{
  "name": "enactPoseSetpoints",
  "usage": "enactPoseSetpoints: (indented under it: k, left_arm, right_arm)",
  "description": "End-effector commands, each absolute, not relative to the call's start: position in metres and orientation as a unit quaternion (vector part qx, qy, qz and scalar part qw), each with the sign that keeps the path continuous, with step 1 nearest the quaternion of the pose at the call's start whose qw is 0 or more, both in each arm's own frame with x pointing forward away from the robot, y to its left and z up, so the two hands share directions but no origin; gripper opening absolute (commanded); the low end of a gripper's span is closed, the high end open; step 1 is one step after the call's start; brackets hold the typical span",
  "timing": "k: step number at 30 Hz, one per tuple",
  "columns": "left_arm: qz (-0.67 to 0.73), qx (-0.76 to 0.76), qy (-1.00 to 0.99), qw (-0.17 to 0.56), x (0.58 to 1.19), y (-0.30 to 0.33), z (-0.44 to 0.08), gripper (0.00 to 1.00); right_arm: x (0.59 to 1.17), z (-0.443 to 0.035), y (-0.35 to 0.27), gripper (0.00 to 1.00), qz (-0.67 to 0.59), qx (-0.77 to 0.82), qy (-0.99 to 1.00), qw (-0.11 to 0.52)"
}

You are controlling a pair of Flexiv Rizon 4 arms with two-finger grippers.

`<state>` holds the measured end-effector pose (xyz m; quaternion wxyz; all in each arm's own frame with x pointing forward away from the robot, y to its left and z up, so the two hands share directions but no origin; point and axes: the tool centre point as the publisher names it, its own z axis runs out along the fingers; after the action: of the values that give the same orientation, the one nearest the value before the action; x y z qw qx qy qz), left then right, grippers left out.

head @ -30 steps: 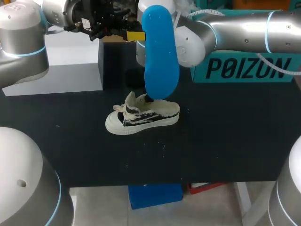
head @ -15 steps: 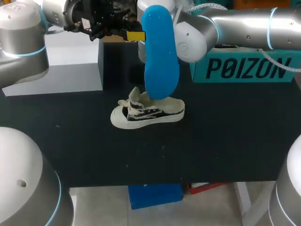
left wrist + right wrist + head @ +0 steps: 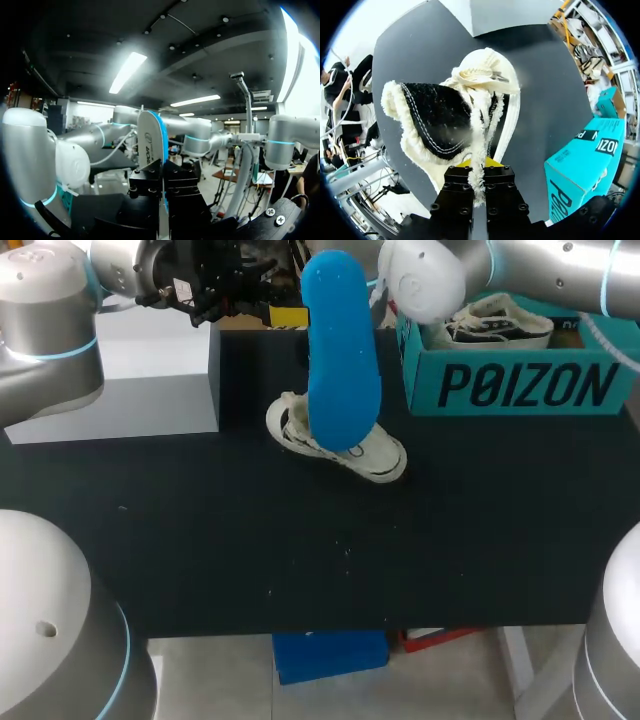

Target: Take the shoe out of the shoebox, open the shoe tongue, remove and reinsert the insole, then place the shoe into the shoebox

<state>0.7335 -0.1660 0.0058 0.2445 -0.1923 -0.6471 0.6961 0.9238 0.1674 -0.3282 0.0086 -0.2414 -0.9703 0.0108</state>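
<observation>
In the head view, the left gripper (image 3: 290,315) pinches a long bright blue foam insole (image 3: 342,360) near its upper end, holding it upright above the black table (image 3: 200,540). A cream-and-black canvas sneaker with frayed trim (image 3: 378,452) sits partly hidden behind the insole's lower end. It is outside the teal cardboard shoebox (image 3: 520,388), which holds a second sneaker (image 3: 497,320). In the left wrist view, the fingers press together on the insole (image 3: 149,137), seen edge-on. In the right wrist view, the right gripper (image 3: 479,167) is clamped on the sneaker's (image 3: 445,120) frayed rim, with the shoebox (image 3: 585,160) beside it.
</observation>
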Motion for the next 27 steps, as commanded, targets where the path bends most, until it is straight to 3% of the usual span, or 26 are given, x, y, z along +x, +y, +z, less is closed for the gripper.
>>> enactPoseSetpoints:
  k: [1, 9, 27]
  left_arm:
    - [0.696, -0.191, -0.648, 0.243, 0.732, -0.167, 0.006, 0.0]
    - [0.696, -0.191, -0.648, 0.243, 0.732, -0.167, 0.006, 0.0]
    - [0.696, -0.191, -0.648, 0.243, 0.732, -0.167, 0.006, 0.0]
  right_arm:
    - [0.919, -0.322, 0.163, 0.0, 0.004, -0.418, -0.908, -0.016]
    - [0.91, -0.321, 0.159, 0.0, -0.005, -0.573, -0.819, -0.021]
    - [0.886, -0.336, 0.172, 0.0, -0.033, -0.662, -0.749, -0.019]
